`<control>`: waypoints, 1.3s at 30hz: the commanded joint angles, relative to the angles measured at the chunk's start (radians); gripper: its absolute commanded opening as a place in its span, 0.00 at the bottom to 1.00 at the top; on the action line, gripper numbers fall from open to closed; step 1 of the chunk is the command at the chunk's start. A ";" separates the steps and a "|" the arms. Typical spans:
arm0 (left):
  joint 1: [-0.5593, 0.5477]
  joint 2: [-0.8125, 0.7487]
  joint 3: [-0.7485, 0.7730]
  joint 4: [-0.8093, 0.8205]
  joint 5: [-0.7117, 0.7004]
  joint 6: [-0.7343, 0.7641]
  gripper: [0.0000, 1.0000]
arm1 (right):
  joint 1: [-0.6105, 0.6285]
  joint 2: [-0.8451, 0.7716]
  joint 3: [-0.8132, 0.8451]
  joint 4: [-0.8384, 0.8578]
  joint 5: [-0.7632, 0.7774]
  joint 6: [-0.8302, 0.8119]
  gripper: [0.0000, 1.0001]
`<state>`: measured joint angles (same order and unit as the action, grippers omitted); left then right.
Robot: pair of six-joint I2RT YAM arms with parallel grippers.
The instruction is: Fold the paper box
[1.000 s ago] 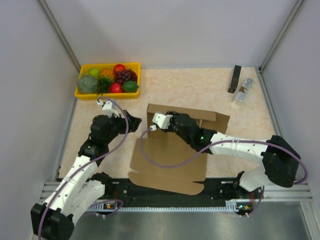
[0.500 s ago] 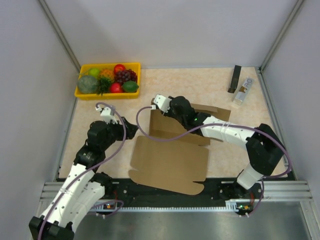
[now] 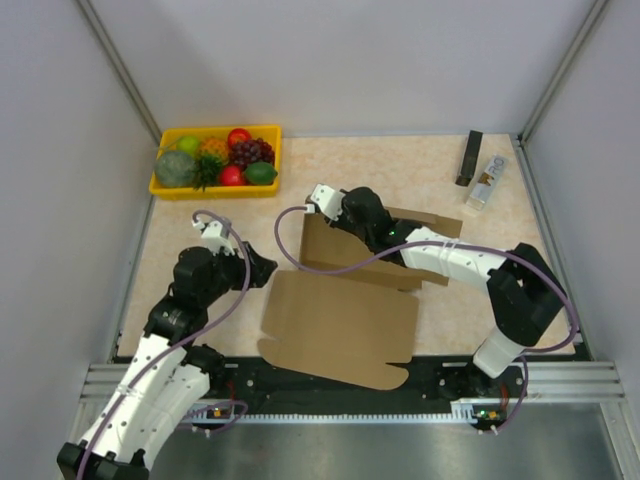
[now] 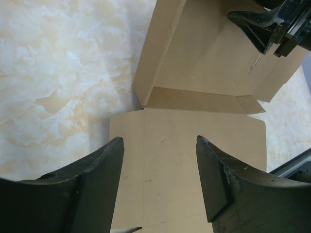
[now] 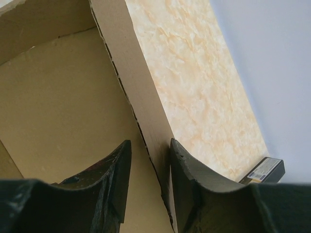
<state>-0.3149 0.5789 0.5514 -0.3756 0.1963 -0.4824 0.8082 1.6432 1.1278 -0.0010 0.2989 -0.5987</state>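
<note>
While the paper box (image 3: pixel 340 320) lies half-open at the table's (image 3: pixel 400 175) near middle, its front panel flat and its back walls raised, my left gripper (image 4: pixel 159 141) hovers spread wide over that panel's left part. My right gripper (image 5: pixel 149 143) straddles the far-left upright wall, though I can't tell whether the fingers actually press it, and that arm lies across the box's rear. The yellow fruit tray (image 3: pixel 160 188) sits far-left, the black bar (image 3: pixel 469 157) and small carton (image 3: pixel 484 185) far-right, all well apart.

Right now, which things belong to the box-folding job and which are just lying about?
Job: paper box; right gripper astride its raised wall; left gripper open above its flat flap.
Lying about: yellow fruit tray; black bar; small clear packet.
</note>
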 commanded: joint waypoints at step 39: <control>0.004 0.047 -0.054 0.321 0.183 -0.102 0.66 | -0.075 -0.039 0.046 -0.041 -0.086 0.079 0.11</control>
<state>-0.3149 0.5785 0.4988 -0.2600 0.4503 -0.6155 0.7002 1.6989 1.1969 -0.0906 0.2340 -0.4915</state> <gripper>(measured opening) 0.667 0.135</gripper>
